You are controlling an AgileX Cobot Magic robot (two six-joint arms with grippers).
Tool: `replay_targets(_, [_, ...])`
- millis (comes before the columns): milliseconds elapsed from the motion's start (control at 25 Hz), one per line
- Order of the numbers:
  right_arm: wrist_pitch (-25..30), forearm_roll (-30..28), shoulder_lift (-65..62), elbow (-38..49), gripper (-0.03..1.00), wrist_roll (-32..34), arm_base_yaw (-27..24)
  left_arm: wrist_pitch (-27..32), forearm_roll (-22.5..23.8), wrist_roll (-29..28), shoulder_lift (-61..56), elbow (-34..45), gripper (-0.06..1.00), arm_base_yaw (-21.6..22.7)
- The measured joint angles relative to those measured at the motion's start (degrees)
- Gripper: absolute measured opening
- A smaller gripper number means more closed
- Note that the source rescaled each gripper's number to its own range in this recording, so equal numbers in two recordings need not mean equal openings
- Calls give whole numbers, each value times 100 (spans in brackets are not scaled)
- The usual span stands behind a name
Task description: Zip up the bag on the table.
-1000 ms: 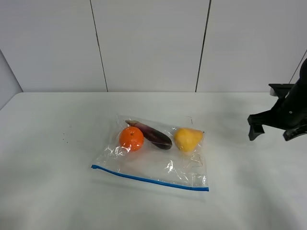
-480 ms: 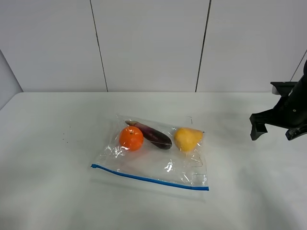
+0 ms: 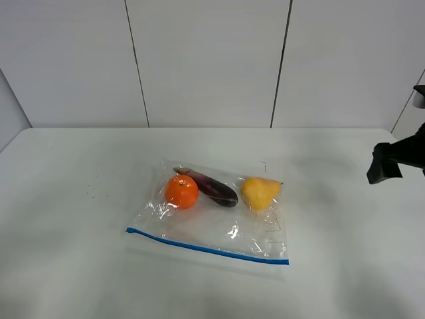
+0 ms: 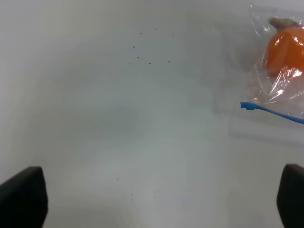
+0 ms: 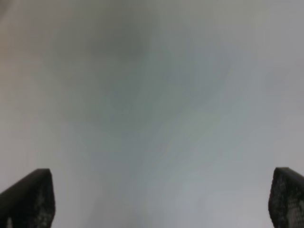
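The clear crinkly bag [image 3: 219,222] lies flat in the middle of the white table [image 3: 66,219]. An orange [image 3: 181,191], a dark eggplant [image 3: 211,187] and a yellow pear [image 3: 259,193] show through it, and its blue zipper strip [image 3: 207,249] runs along the near edge. The left wrist view shows the bag's corner [image 4: 278,78] with the orange [image 4: 285,50] and the zipper's end [image 4: 268,109], ahead of my open left gripper [image 4: 156,197], which holds nothing. My right gripper [image 5: 156,199] is open over bare table. Only one dark finger [image 3: 383,164] shows at the exterior view's far right edge.
A grey panelled wall [image 3: 206,60] rises behind the table's back edge. A few tiny dark specks [image 3: 89,194] mark the tabletop left of the bag, also visible in the left wrist view as specks [image 4: 142,57].
My right gripper has drawn away to the right and slightly up, now mostly past the exterior view's edge. The bag has not moved.
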Motion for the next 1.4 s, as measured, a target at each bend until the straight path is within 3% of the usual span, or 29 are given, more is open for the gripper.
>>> replay_targets(560, [196, 301, -3828, 1886, 100, -41, 0, 7, 5, 0, 0, 0, 100, 0])
replay_targets(920, [752, 518, -5237, 2341, 100, -41, 0, 7, 5, 0, 0, 0, 100, 0])
replay_targets(1400, [991, 492, -6494, 2461, 100, -53, 0, 7, 5, 0, 0, 0, 100, 0])
